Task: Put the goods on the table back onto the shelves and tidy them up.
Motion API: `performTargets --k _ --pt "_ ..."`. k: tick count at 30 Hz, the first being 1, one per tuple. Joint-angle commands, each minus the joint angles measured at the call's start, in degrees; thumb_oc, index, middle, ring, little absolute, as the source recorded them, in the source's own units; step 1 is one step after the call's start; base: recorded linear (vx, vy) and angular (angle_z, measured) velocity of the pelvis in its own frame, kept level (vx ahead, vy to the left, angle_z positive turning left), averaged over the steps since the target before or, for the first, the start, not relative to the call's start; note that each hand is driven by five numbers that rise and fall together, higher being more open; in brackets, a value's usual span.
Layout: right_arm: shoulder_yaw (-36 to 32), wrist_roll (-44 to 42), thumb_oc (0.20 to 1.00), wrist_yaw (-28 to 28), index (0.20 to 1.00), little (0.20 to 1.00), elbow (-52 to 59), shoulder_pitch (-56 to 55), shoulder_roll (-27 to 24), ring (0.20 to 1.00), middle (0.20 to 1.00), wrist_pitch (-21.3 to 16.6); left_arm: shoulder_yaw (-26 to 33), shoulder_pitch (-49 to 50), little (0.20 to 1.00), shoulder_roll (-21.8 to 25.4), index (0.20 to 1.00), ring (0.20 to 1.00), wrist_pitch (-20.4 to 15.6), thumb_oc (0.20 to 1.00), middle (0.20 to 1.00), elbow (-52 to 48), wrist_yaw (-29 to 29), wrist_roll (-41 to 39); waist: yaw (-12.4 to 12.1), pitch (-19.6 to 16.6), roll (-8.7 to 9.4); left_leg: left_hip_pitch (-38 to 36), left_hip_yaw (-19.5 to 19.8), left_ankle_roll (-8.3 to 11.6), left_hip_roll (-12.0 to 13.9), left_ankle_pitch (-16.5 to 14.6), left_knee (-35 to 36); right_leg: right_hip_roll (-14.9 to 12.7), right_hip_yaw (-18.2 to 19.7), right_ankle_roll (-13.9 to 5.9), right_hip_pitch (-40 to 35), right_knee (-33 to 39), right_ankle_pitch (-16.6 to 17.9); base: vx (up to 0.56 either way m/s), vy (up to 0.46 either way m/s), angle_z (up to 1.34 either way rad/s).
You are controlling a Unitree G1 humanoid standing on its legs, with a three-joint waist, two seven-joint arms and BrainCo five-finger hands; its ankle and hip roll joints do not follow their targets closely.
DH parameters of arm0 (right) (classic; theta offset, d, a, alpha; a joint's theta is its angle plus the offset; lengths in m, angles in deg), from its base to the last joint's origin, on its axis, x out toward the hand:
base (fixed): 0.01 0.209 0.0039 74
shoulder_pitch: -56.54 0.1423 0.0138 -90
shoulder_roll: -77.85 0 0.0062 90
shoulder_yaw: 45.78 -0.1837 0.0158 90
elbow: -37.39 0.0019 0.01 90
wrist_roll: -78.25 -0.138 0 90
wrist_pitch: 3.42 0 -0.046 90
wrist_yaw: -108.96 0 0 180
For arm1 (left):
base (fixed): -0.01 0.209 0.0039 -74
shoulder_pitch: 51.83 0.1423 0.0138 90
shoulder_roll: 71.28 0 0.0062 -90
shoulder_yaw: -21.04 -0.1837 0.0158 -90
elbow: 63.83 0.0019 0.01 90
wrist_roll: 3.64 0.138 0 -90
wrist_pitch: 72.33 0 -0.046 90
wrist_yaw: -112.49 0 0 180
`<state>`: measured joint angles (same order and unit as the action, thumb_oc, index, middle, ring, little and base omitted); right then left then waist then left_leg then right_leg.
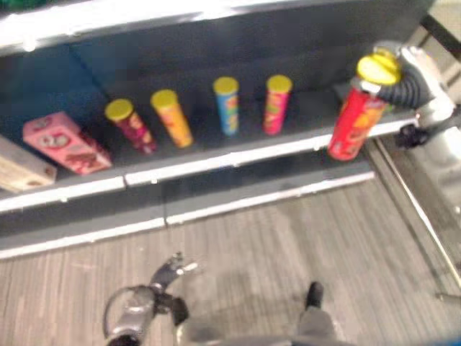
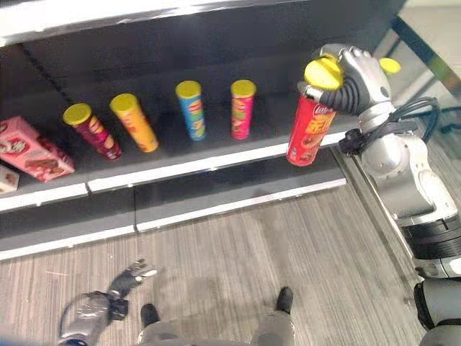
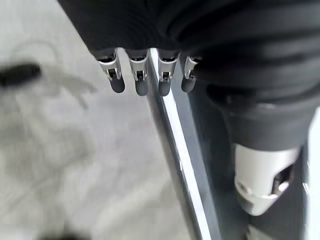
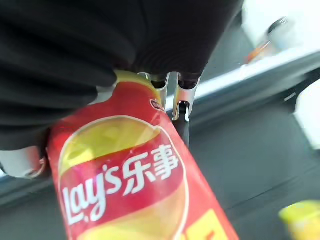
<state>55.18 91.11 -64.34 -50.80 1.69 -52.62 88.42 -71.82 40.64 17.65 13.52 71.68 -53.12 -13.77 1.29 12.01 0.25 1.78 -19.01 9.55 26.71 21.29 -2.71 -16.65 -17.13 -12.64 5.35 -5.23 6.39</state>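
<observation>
My right hand is shut round the top of a red chip can with a yellow lid, held tilted in front of the dark shelf's right end; the can also shows close up in the right wrist view. On the shelf stand several yellow-lidded cans: a dark red one, an orange one, a blue one and a pink one. My left hand hangs low over the floor, its fingers relaxed and holding nothing.
A pink box and a pale box lie at the shelf's left end. A lower shelf ledge juts out below. Grey plank floor spreads in front. A metal frame runs along the right.
</observation>
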Motion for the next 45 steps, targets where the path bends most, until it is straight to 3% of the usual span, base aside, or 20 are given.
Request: performTargets --k 1,2,3,6,7,10,12,14,20,23,26,28,29,31,33,37,40,42,43,45 --pt "-2.77 -2.38 0.200 1.62 0.200 0.200 4.91 5.24 1.22 0.200 0.200 -2.47 -1.44 -1.98 1.000 6.36 1.000 1.000 -1.15 1.000 1.000 -3.23 -0.38 -1.38 -0.97 0.40 3.14 -1.23 3.24 3.99 -0.92 -4.99 -9.78 1.50 2.59 3.04 -1.11 1.84 -1.11 0.03 -0.687 0.17" --pt "-3.44 -2.37 0.200 1.22 0.200 0.200 5.74 2.92 1.21 0.200 0.200 -2.43 -2.28 -1.79 1.000 5.68 1.000 1.000 -0.71 1.000 1.000 -4.25 0.52 -1.28 -0.57 0.56 3.04 -0.27 -0.80 3.00 -0.85 -3.98 -13.18 4.41 1.81 5.51 -4.38 4.01 -3.19 0.03 -0.506 0.11" --pt "-3.55 -2.36 0.200 1.20 0.200 0.200 5.80 2.82 1.21 0.200 0.200 -2.41 -2.32 -1.80 1.000 5.71 1.000 1.000 -0.70 1.000 1.000 -4.26 0.52 -1.28 -0.67 0.47 3.05 -0.23 -0.89 2.97 -0.85 -3.88 -13.08 4.45 1.85 5.56 -4.30 4.16 -3.03 0.04 -0.439 0.05" --pt "-4.09 -2.73 0.200 -0.41 0.200 0.200 6.47 1.35 0.48 0.200 0.200 -2.12 -3.03 -2.07 1.000 4.44 1.000 1.000 -0.79 1.000 1.000 -3.87 0.32 0.13 -1.32 0.83 3.63 5.63 0.88 0.85 -10.29 -10.86 -14.06 5.83 1.69 6.25 -7.29 7.47 -3.27 0.06 -0.267 0.08" --pt "-5.33 -3.48 0.200 -0.63 0.200 0.200 6.49 -0.23 0.33 0.200 0.200 -2.32 -3.52 -2.61 1.000 4.30 1.000 1.000 -0.82 1.000 1.000 -3.62 0.03 1.49 -0.59 0.57 3.18 8.05 -5.03 0.83 -10.98 -10.34 -9.94 7.64 0.98 6.43 -8.69 9.33 -3.35 0.11 -0.258 0.00" --pt "-5.64 -3.47 0.200 -1.00 0.200 0.200 6.49 -1.01 0.49 0.200 0.200 -2.03 -3.77 -3.24 1.000 4.23 1.000 1.000 -0.90 1.000 1.000 -3.42 -0.18 1.84 -1.28 0.31 2.71 8.53 -6.28 1.41 -12.36 -8.77 -4.31 8.51 1.51 6.18 -9.13 10.23 -3.54 0.07 -0.055 0.21" --pt "-5.52 -3.18 0.200 -1.28 0.200 0.200 6.40 -0.98 0.93 0.200 0.200 -1.75 -3.22 -4.12 1.000 3.88 1.000 1.000 -1.28 1.000 1.000 -2.56 -0.62 1.85 -1.76 0.66 2.50 8.85 -5.36 2.01 -14.87 -7.18 0.40 8.86 1.60 5.70 -9.78 10.23 -3.86 0.09 0.016 -0.14" --pt "-5.30 -2.41 0.200 -2.03 0.200 0.200 6.63 -0.88 1.84 0.200 0.200 -1.24 -2.35 -3.79 1.000 3.44 1.000 1.000 -1.38 1.000 1.000 -2.70 -0.48 1.36 -1.74 0.51 2.53 6.91 -4.72 1.60 -14.95 -8.31 1.94 9.02 1.49 5.21 -10.11 10.23 -4.08 0.10 0.035 0.06" --pt "-6.84 -2.29 0.200 -1.87 0.200 0.200 5.61 -2.59 3.74 0.200 0.200 -1.09 -0.93 -3.85 1.000 3.34 1.000 1.000 -1.34 1.000 1.000 -1.76 -1.18 1.81 -1.27 -1.32 2.92 2.19 -5.64 -1.93 -18.08 -11.19 7.49 7.69 1.52 3.63 -10.86 9.62 -3.81 0.14 0.098 -0.11" --pt "-6.69 -1.28 0.200 -1.85 0.200 0.200 5.11 -2.45 4.52 0.200 0.200 -0.84 0.28 -2.81 1.000 3.87 1.000 1.000 -1.47 1.000 1.000 -2.56 -1.15 1.00 -1.99 -0.36 3.63 -0.30 -7.29 -5.38 -19.84 -14.63 7.71 4.05 1.75 0.92 -5.91 -1.57 -2.33 0.06 0.156 -0.25" --pt "-6.65 -0.93 0.200 -2.30 0.200 0.200 5.13 -2.57 4.92 0.200 0.200 -0.34 0.20 -2.43 1.000 4.53 1.000 1.000 -1.12 1.000 1.000 -2.72 -1.40 0.64 -1.44 1.66 2.83 -1.37 -6.89 -6.59 -20.04 -15.73 7.71 2.22 4.96 -1.15 0.51 -11.20 0.45 0.03 0.130 -0.42" --pt "-6.65 -0.66 0.200 -2.61 0.200 0.200 5.46 -2.79 4.87 0.200 0.200 -0.12 0.33 -2.41 1.000 4.74 1.000 1.000 -1.10 1.000 1.000 -2.28 -1.48 0.82 -1.23 2.01 3.03 -1.85 -6.15 -6.57 -20.64 -16.65 7.71 1.16 5.88 -0.58 2.34 -10.25 1.60 0.12 0.000 0.17" --pt "-8.06 -0.75 0.200 -2.71 0.200 0.200 5.58 -4.29 3.52 0.200 0.200 0.07 0.02 -2.86 1.000 4.75 1.000 1.000 -1.27 1.000 1.000 -1.97 -1.22 0.76 -0.31 2.44 3.26 -1.50 -4.13 -5.62 -20.94 -17.66 7.71 1.39 7.90 0.43 3.71 -1.25 1.75 0.11 -0.093 0.28" --pt "-8.72 -0.68 0.200 -2.56 0.200 0.200 5.80 -5.02 2.88 0.200 0.200 0.10 -0.19 -2.88 1.000 4.86 1.000 1.000 -1.33 1.000 1.000 -2.20 -1.17 0.72 0.02 2.55 3.33 -1.61 -3.32 -5.32 -21.01 -18.14 7.71 1.42 8.51 0.20 4.19 1.82 2.83 0.14 -0.107 0.36" --pt "-11.36 -0.18 0.200 -1.75 0.200 0.200 6.69 -8.06 2.14 0.200 0.200 -0.03 -0.20 -3.00 1.000 4.72 1.000 1.000 -1.62 1.000 1.000 -2.12 -0.72 1.12 0.86 2.67 3.81 -2.82 -1.53 -4.55 -21.39 -19.60 7.71 0.55 10.23 -1.08 6.29 7.80 6.04 0.24 -0.154 0.75" --pt "-15.61 0.78 0.200 -1.20 0.200 0.200 9.28 -13.07 1.71 0.200 0.200 -0.19 -0.20 -2.63 1.000 4.48 1.000 1.000 -1.84 1.000 1.000 -2.58 -0.03 1.53 1.64 3.29 4.11 -4.02 0.88 -3.77 -22.14 -20.38 7.71 0.25 9.86 -1.11 6.09 7.84 7.13 0.15 -0.137 1.05" --pt "-17.81 1.22 0.200 -1.23 0.200 0.200 10.69 -13.14 -0.54 0.200 0.200 0.30 -1.63 -0.56 1.000 3.64 1.000 1.000 -1.60 1.000 1.000 -6.16 0.71 0.82 2.08 4.00 2.16 -1.81 2.87 -2.85 -21.58 -19.15 7.71 0.80 7.41 -0.47 5.11 9.36 7.24 0.02 -0.134 0.31" --pt "-17.85 1.21 0.200 -1.23 0.200 0.200 10.70 -13.22 -0.59 0.200 0.200 0.29 -1.69 -0.52 1.000 3.62 1.000 1.000 -1.58 1.000 1.000 -6.21 0.70 0.81 2.20 3.81 2.06 -1.60 3.03 -2.83 -21.54 -19.11 7.71 0.82 7.23 -0.44 5.20 9.37 7.23 0.00 -0.040 0.12" --pt "-16.65 2.55 0.200 -0.53 0.200 0.200 10.44 -9.44 -2.02 0.200 0.200 0.64 -3.37 0.40 1.000 3.81 1.000 1.000 -1.51 1.000 1.000 -7.59 1.34 0.89 2.10 4.47 0.56 0.48 2.95 -2.28 -20.95 -18.21 7.59 0.96 6.40 -0.13 6.10 9.66 6.87 -0.01 -0.058 0.09" --pt "-14.68 3.27 0.200 -0.20 0.200 0.200 10.23 -5.94 -2.31 0.200 0.200 0.93 -3.92 0.34 1.000 3.78 1.000 1.000 -1.48 1.000 1.000 -8.39 1.40 0.65 1.86 5.11 -0.10 1.26 2.88 -2.15 -20.84 -18.12 7.12 0.97 6.37 0.04 6.53 9.50 6.69 -0.01 -0.046 -0.01"
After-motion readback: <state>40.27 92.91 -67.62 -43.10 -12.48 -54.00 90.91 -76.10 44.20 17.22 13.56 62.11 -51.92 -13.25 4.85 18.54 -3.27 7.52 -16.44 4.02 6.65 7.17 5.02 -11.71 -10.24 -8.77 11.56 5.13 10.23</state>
